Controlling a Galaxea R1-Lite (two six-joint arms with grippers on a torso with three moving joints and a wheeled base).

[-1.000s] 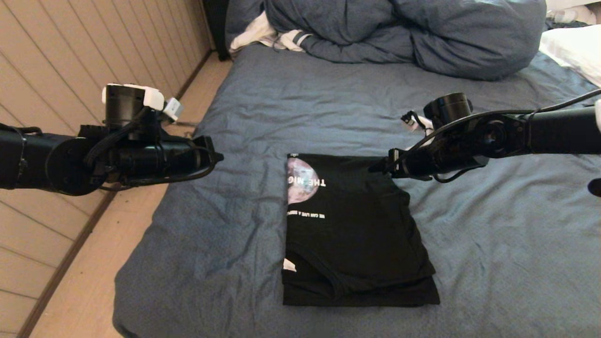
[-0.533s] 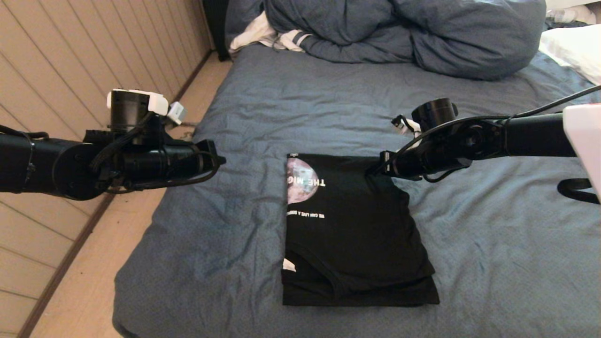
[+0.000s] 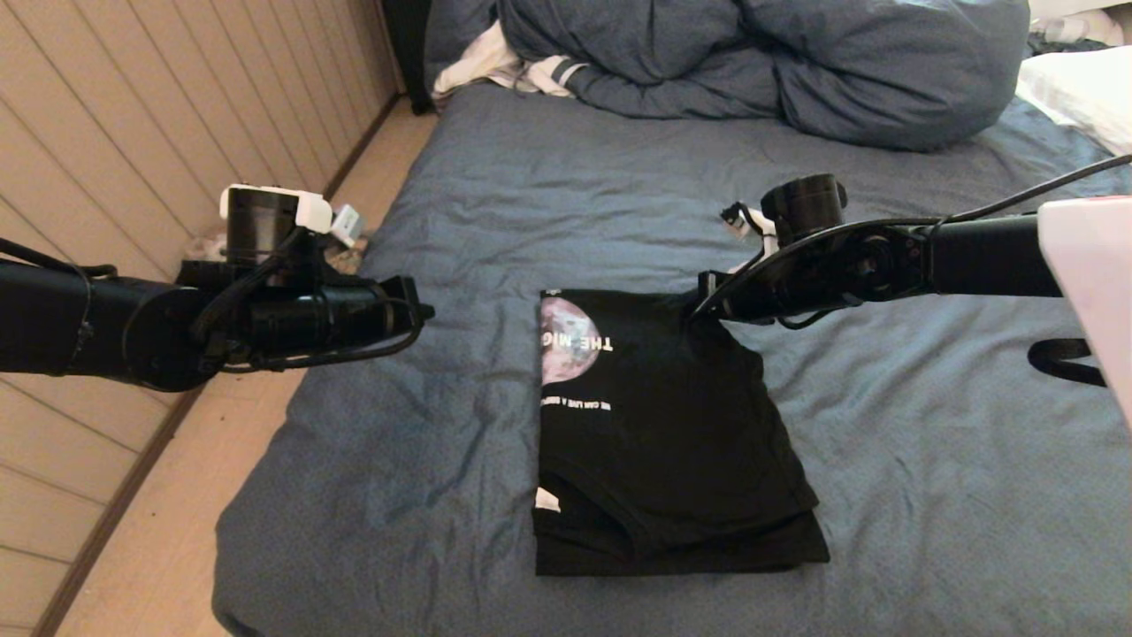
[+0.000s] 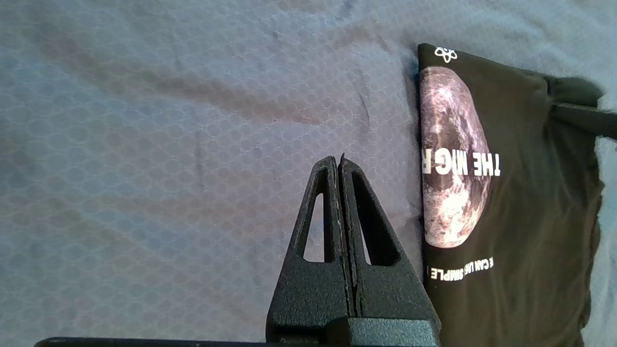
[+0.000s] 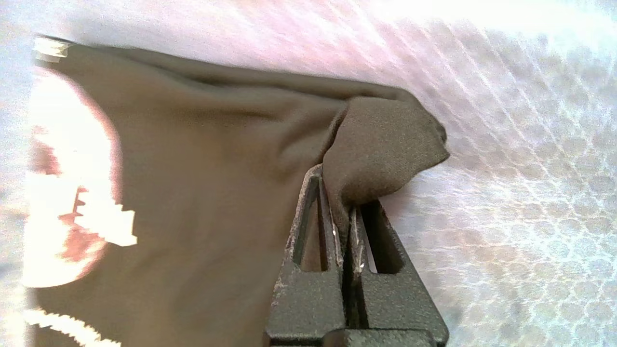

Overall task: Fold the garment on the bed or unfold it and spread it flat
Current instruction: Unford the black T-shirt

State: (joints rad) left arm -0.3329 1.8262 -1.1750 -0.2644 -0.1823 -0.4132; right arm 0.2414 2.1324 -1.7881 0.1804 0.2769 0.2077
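The black garment [image 3: 663, 433] lies folded into a narrow rectangle on the blue-grey bed [image 3: 424, 425], half of its moon print and white lettering showing along its left edge. My right gripper [image 3: 699, 317] is shut on the garment's far right corner [image 5: 381, 154], which bunches up between its fingers [image 5: 313, 217]. My left gripper [image 3: 423, 311] hovers to the left of the garment above the sheet, shut on nothing [image 4: 339, 166]. The moon print [image 4: 450, 159] shows beside it in the left wrist view.
A bunched blue-grey duvet [image 3: 761, 62] and a white striped cloth [image 3: 504, 66] lie at the bed's far end. A white pillow [image 3: 1079, 93] sits at the far right. The wooden floor [image 3: 159, 531] and panelled wall [image 3: 133, 133] run along the bed's left edge.
My right gripper moved left onto the garment's far right corner and shut on it. The left arm drifted slightly right and down.
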